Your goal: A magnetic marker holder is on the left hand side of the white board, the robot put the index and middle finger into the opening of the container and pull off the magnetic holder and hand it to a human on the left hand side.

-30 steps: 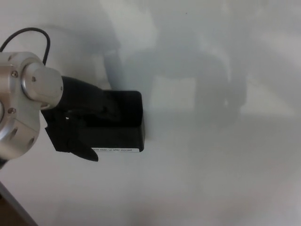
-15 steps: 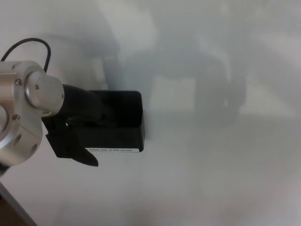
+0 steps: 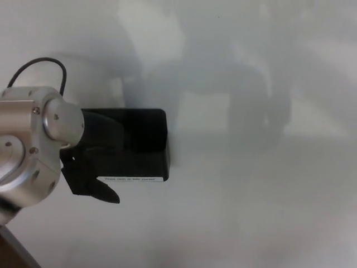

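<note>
Black rigid plastic box-shaped magnetic marker holder [image 3: 139,145] sits flat on the white glossy whiteboard [image 3: 251,195]; black left hand [image 3: 97,162] overlaps its left end, finger state indiscernible (magnet resists, hook opening's rim)

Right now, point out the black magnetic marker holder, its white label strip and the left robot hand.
black magnetic marker holder [image 3: 146,137], head view, front face.
white label strip [image 3: 134,179], head view, strip's middle.
left robot hand [image 3: 92,164], head view, black palm.
</note>
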Tool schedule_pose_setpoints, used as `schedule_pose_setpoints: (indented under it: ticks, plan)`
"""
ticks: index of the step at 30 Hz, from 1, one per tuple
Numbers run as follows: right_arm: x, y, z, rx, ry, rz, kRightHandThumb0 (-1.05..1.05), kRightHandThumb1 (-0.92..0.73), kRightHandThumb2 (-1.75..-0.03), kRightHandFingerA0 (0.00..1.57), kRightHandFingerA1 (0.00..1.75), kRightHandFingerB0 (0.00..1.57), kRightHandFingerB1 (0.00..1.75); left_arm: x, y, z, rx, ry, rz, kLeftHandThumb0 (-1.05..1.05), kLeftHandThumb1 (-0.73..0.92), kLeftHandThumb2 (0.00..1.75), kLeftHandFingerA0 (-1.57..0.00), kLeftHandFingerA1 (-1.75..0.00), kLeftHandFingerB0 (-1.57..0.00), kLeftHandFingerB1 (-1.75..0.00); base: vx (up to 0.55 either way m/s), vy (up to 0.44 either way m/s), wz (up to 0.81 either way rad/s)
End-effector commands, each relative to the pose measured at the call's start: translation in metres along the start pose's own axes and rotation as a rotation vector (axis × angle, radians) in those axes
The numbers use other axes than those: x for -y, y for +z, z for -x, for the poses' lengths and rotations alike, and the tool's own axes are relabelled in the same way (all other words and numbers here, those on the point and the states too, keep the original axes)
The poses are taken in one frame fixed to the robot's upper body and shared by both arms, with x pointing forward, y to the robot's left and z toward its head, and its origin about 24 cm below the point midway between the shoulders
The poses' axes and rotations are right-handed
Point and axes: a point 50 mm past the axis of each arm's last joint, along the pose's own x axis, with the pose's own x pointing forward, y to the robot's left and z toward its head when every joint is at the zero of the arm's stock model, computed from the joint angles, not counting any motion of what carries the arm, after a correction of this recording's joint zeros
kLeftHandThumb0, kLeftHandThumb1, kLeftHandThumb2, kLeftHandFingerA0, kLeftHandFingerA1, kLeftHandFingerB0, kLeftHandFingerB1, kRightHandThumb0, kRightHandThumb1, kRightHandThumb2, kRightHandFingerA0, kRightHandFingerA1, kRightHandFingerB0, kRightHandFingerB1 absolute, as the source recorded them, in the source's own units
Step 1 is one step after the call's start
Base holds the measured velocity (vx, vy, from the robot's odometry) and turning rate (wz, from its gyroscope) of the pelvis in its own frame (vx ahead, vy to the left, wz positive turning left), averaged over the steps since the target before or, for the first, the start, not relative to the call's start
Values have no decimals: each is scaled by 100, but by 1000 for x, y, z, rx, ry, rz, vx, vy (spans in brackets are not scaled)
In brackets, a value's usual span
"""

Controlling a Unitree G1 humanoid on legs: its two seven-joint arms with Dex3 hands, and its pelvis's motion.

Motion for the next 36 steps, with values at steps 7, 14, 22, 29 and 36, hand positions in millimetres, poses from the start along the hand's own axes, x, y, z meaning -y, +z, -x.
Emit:
schedule_pose_setpoints:
  ticks: [7, 14, 22, 29, 36]
  plan:
    - [2, -9, 7, -36, -4, -13, -53, -71, -62, 82, 52, 40, 33, 34, -4, -39, -21, -133, -14, -25, 63, 60, -33, -41, -10, -23, 0, 0, 0]
    - [2, -9, 7, -33, 2, -25, -52, -71, -61, 81, 53, 40, 33, 38, -4, -39, 7, -58, -77, 9, 84, 65, -72, -92, -40, -33, 0, 0, 0]
    - [2, -7, 7, -27, -3, 8, -50, -75, -63, 81, 53, 40, 33, 35, -2, -37, -3, 26, -169, 16, 69, 60, -93, -80, -82, -61, 0, 0, 0]
    - [2, -6, 5, -26, -5, 8, -49, -72, -62, 81, 52, 37, 32, 33, -1, -36, 0, 122, -171, 13, 69, 59, -85, -76, -71, -51, 0, 0, 0]
    - [2, -3, 2, -19, -11, 1, -52, -70, -62, 81, 53, 39, 33, 29, -8, -38, 54, 52, -117, 24, 92, 72, -82, -143, -77, -122, 0, 0, 0]
